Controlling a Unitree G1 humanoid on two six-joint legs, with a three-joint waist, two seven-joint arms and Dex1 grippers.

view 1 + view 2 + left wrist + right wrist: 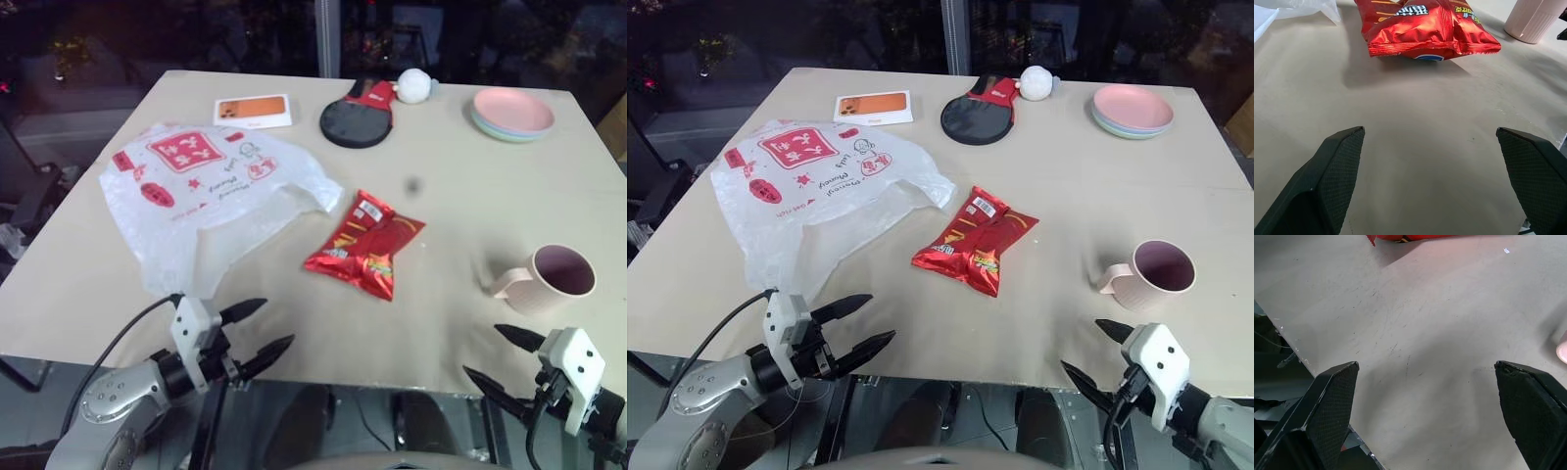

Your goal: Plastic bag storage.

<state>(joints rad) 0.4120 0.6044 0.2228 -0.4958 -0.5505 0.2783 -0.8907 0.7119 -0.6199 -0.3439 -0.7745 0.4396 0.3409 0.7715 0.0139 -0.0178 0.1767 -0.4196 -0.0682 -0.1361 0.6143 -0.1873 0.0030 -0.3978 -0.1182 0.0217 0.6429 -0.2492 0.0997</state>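
Left eye: nothing gripped, so this reads as the approach step. The large crinkly translucent white plastic bag with red printed squares [211,201] lies loosely spread on the left half of the beige tabletop [451,211], its near tip close to the front edge. Left gripper [260,333] hovers at that front edge just short of the bag's tip, black fingers spread wide, empty. Right gripper [505,357] sits at the front edge on the right, also spread and empty, well apart from the bag. Next move, as I judge it: left goes forward and left onto the film; thin and floppy, so pinch a gathered fold, not a flat sheet.

Right eye: clutter check. Shiny red foil snack packet [975,242] lies just beside the bag's right lobe, apart from it. Pale pink ceramic mug [1151,275] stands near the right gripper. Far side: round black paddle with red handle [980,117], small white ball [1036,82], stacked pastel plates [1133,110], white card with orange rectangle [874,108]. Bare table between bag and near edge gives room to work.

Left wrist: fingers [1327,183] wide apart over bare table; snack packet dead ahead, a corner of bag film off to one side. Straight reach would hit the packet, so yaw first.

Right wrist: fingers [1327,406] apart over bare table, the table edge passing under one of them; drop-off directly behind.
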